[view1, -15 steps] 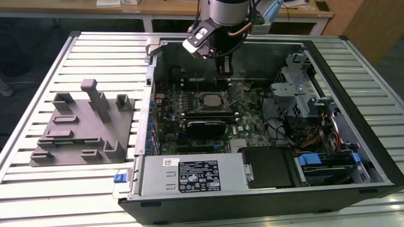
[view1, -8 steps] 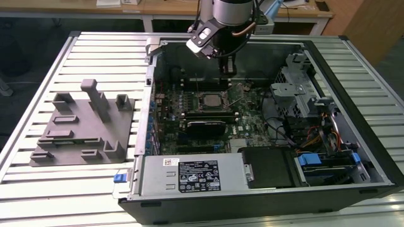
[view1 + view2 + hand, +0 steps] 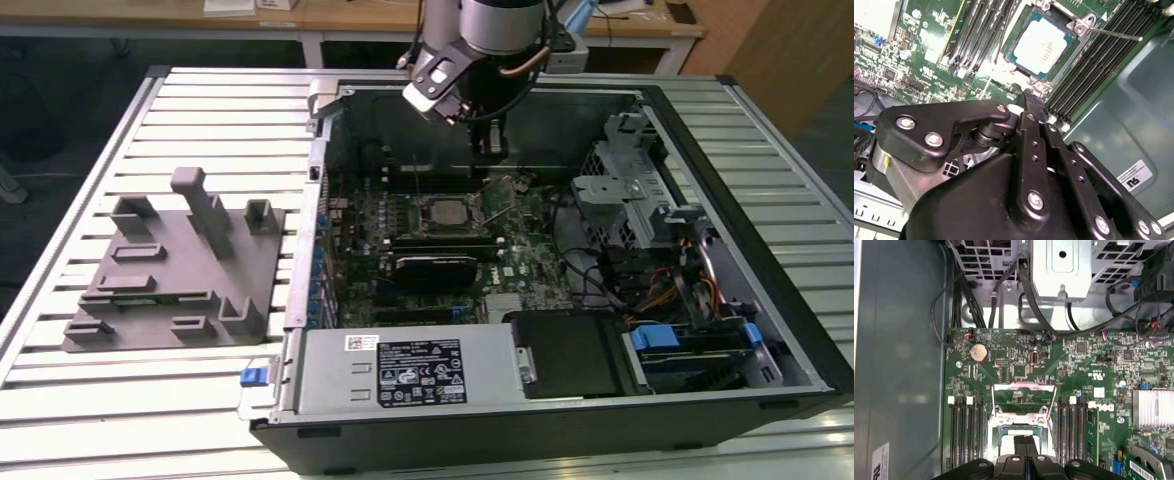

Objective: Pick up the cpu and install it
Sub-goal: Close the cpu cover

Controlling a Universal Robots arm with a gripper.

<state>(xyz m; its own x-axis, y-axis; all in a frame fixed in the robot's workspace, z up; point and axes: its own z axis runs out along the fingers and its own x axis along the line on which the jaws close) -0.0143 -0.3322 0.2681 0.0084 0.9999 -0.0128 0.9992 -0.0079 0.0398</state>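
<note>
In the exterior view, a grey fixture (image 3: pixel 174 270) with upright posts sits on the slatted table (image 3: pixel 80 400), at 9 o'clock from the open case (image 3: pixel 561 425). The motherboard (image 3: pixel 441 240) lies flat inside the case. Its socket (image 3: pixel 447 212) is near the board's middle, a silver power supply (image 3: pixel 400 370) is at 6 o'clock from it, and a metal drive cage (image 3: pixel 641 200) is at 3 o'clock.

The arm comes in from 12 o'clock. Its gripper (image 3: pixel 491 150) hangs over the board at about 1 o'clock from the socket.

The cpu (image 3: pixel 1041 44) is seated flat in the socket, silvery top up and square within the frame. The thin lever (image 3: pixel 1114 34) sticks out from one corner of the frame, in the second wrist view.

The gripper is empty and its fingers (image 3: pixel 1029 102) are pressed together with no gap, which both wrist views show. The tips point at the socket's edge, close to the cpu but not touching it. In the first wrist view the closed tips cover part of the socket, and a strip of the pale cpu shows beside them.
</note>
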